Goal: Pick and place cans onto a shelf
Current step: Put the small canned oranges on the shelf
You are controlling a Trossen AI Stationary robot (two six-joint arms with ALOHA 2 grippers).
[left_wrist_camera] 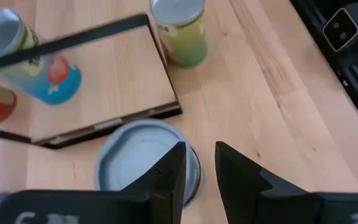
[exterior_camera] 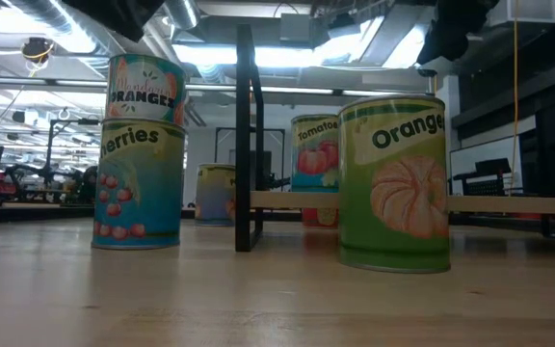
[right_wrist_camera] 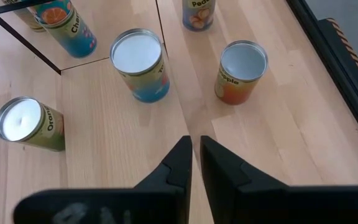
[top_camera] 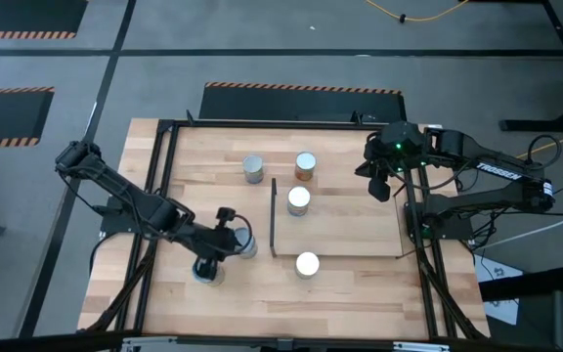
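The shelf (top_camera: 360, 230) is a light board with a thin dark upright panel (top_camera: 274, 217) along its left edge. One white-topped can (top_camera: 299, 199) stands on it. A green orange can (top_camera: 307, 264) stands at its near edge. Two cans (top_camera: 253, 168) (top_camera: 305, 164) stand beyond it. My left gripper (top_camera: 235, 238) is open just above a pale-blue-topped can (left_wrist_camera: 143, 163) left of the panel. In the low view this can (exterior_camera: 145, 89) sits on top of a cherries can (exterior_camera: 141, 183). Another can (top_camera: 206, 272) stands nearer. My right gripper (top_camera: 380, 186) is shut and empty, high over the shelf's far right corner. My left gripper comes from above, slanting down, with one finger (left_wrist_camera: 166, 177) over the rim (left_wrist_camera: 188, 163) of the pale-blue-topped can and the other beside it over bare wood. I cannot tell whether a finger touches the can.
A black metal frame (top_camera: 169, 196) runs around the tabletop. Bare shelf board (top_camera: 360, 210) lies right of the white-topped can. Bare tabletop (top_camera: 379, 293) lies near the front right.
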